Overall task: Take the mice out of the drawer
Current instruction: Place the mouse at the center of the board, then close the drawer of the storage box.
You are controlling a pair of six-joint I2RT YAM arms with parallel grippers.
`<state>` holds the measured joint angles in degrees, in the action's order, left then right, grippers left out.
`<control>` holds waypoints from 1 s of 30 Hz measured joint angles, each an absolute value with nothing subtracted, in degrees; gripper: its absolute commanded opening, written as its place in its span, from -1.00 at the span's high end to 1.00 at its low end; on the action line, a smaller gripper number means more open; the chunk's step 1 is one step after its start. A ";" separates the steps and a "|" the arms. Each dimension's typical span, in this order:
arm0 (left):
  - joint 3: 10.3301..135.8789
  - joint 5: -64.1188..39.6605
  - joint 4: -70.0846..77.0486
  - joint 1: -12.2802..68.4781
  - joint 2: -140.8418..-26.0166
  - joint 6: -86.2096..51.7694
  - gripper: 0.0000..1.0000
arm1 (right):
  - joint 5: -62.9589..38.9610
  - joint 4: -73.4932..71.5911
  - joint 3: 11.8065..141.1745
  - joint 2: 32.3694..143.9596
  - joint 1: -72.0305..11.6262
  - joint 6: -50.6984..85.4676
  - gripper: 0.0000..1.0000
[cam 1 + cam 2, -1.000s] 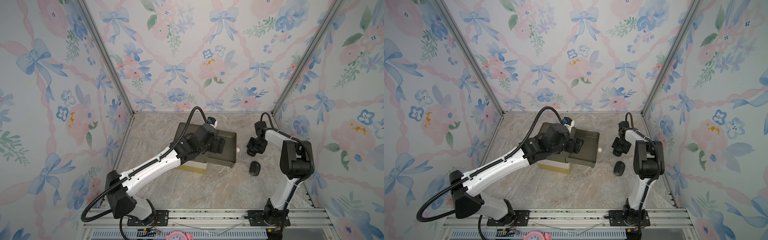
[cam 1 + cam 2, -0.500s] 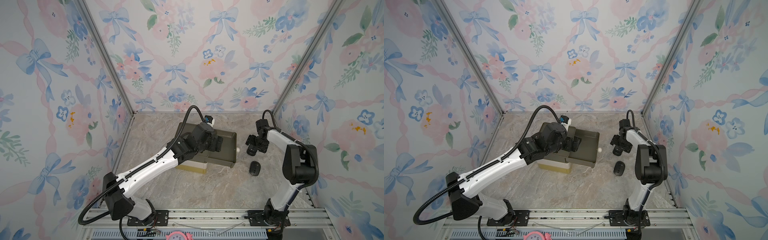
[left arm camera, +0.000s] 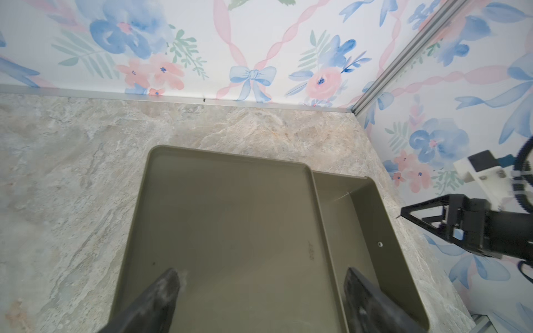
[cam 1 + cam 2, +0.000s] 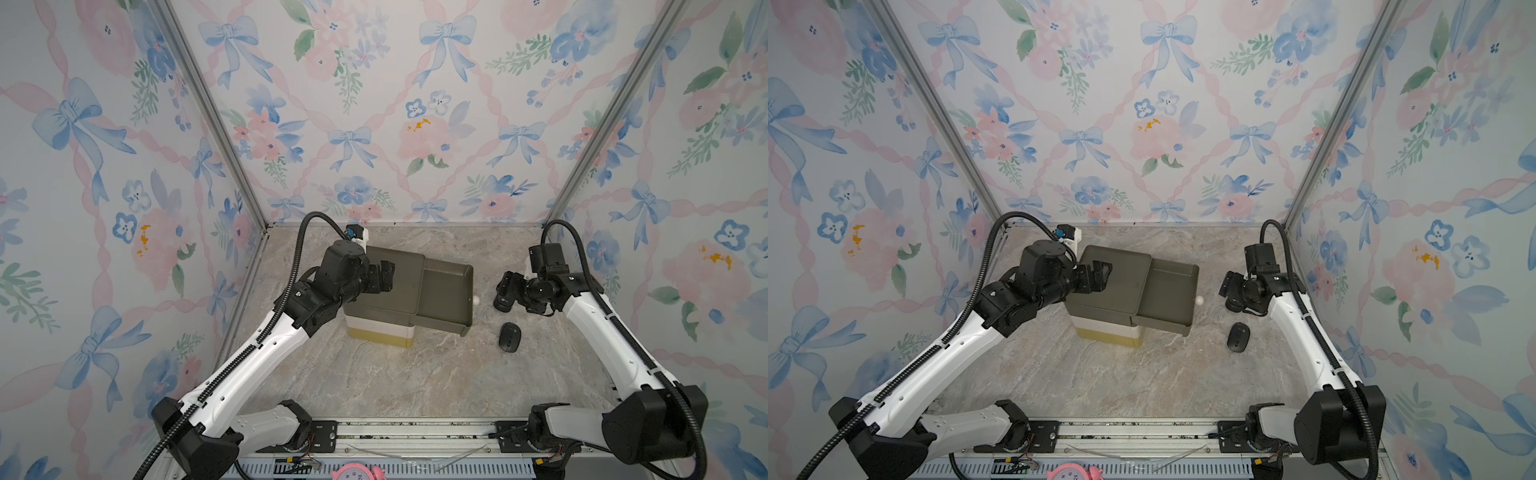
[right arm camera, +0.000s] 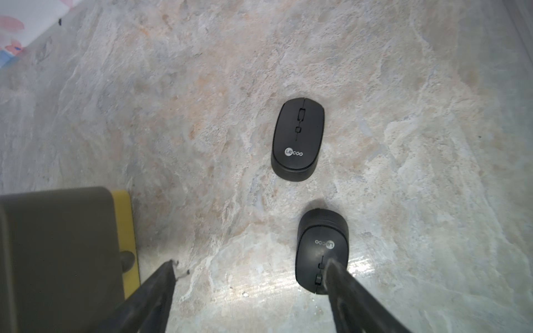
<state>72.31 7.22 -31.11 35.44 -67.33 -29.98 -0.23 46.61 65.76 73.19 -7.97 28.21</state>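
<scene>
Hovering my right gripper [image 5: 251, 262], spread, over one black mouse [image 5: 320, 242] right of the drawer [image 3: 372, 219], second black mouse [image 4: 509, 337] just nearer, left gripper [image 3: 261, 272] spread above the cabinet [image 3: 225, 225]; visible drawer floor bare, so I judge it nearly done.

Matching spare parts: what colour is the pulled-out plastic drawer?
Olive green; the pulled-out plastic drawer shows best in the left wrist view.
</scene>
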 measured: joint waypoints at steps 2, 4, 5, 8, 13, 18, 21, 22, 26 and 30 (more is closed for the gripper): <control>71.29 6.37 -31.64 33.56 -67.07 -29.93 -0.83 | -0.23 47.03 65.76 72.93 -10.72 28.56 -0.66; 70.24 5.69 -32.12 31.75 -66.76 -29.91 -0.83 | -0.16 47.22 65.76 73.47 -13.10 28.91 -0.65; 69.78 5.32 -32.47 30.81 -66.65 -29.91 -0.83 | 0.05 47.44 65.87 73.95 -14.24 29.17 -0.65; 68.75 4.34 -33.19 28.73 -66.52 -29.76 -0.82 | 1.34 47.77 66.70 75.64 -16.84 29.93 -0.66; 66.85 2.44 -33.41 28.01 -66.52 -29.74 -0.81 | 2.63 47.42 69.67 77.58 -21.06 31.40 -0.65; 66.13 0.75 -34.00 28.01 -66.52 -29.78 -0.79 | 3.33 46.74 71.88 79.70 -23.44 32.23 -0.65; 66.11 -0.23 -34.00 27.97 -66.57 -30.20 -0.77 | 3.18 46.00 73.30 81.38 -24.34 32.42 -0.66; 66.08 -0.51 -34.00 27.97 -66.57 -30.26 -0.77 | 3.09 45.67 73.78 81.82 -24.60 32.42 -0.66; 65.63 -0.99 -33.98 27.92 -66.57 -31.11 -0.72 | 2.55 44.38 74.72 82.54 -25.26 32.42 -0.66; 64.51 -2.15 -33.82 27.90 -66.57 -31.83 -0.70 | 1.87 43.33 76.05 84.09 -25.85 32.42 -0.67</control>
